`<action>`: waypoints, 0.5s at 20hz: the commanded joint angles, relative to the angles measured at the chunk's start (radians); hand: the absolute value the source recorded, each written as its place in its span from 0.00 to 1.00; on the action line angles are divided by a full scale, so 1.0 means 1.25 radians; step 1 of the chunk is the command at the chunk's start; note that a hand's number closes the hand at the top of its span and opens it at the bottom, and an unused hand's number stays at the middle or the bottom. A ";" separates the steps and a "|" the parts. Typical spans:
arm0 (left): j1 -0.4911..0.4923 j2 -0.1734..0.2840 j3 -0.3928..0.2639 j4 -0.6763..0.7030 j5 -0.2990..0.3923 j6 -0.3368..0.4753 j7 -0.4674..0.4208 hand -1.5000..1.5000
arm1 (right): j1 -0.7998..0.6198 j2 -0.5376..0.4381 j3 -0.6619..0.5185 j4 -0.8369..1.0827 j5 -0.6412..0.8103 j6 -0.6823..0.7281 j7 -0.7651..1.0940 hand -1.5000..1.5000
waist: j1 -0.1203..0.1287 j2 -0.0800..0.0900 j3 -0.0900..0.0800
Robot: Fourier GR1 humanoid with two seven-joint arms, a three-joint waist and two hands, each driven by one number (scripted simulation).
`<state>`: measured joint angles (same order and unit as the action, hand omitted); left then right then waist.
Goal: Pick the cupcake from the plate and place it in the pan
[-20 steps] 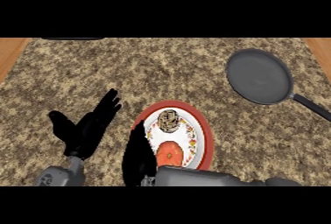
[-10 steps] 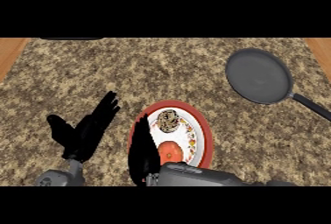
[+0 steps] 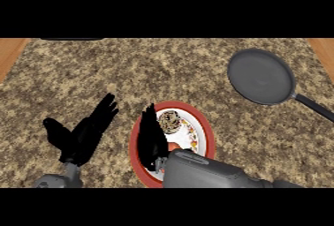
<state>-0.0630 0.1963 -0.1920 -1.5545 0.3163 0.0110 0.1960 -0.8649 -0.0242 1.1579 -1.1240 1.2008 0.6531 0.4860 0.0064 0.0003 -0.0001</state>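
Speckled granite counter (image 3: 163, 75) fills my view. Nearest me, my right hand (image 3: 153, 137) lies over the left side of the red-rimmed plate (image 3: 202, 128), fingers straight and pressed together, just beside the cupcake (image 3: 171, 122) without gripping it. My left hand (image 3: 85, 132) rests open at the lower left, fingers spread. Farther off, at upper right, the dark pan (image 3: 261, 76) sits well apart.

Speckled brown stone-like tabletop (image 3: 163, 70) edged by wood strips (image 3: 12, 53), a matt dark grey pan (image 3: 261, 76), a glossy red-rimmed white plate (image 3: 202, 132) and matt black hands (image 3: 85, 132)
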 commanded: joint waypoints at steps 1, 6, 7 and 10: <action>-0.013 -0.001 0.017 -0.019 0.007 -0.013 0.029 0.50 | 0.025 0.015 -0.020 0.076 0.064 -0.065 -0.042 0.00 | 0.000 0.000 0.000; -0.033 -0.026 0.018 0.017 -0.025 0.002 0.016 0.50 | -0.010 -0.008 -0.073 0.087 0.096 -0.111 -0.144 1.00 | -0.001 0.001 0.000; 0.052 -0.054 -0.034 -0.023 -0.052 0.008 -0.027 0.50 | -0.007 0.018 -0.044 0.080 0.097 -0.087 -0.108 1.00 | 0.007 0.000 0.000; 0.022 -0.038 -0.001 -0.001 -0.043 0.003 -0.012 0.50 | 0.004 -0.014 -0.011 0.138 0.159 -0.205 -0.195 1.00 | 0.003 0.001 0.000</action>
<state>-0.0452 0.1613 -0.1934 -1.5615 0.2768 0.0086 0.1899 -0.8679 -0.0256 1.1189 -1.0099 1.3413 0.4953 0.3164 0.0105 -0.0008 0.0005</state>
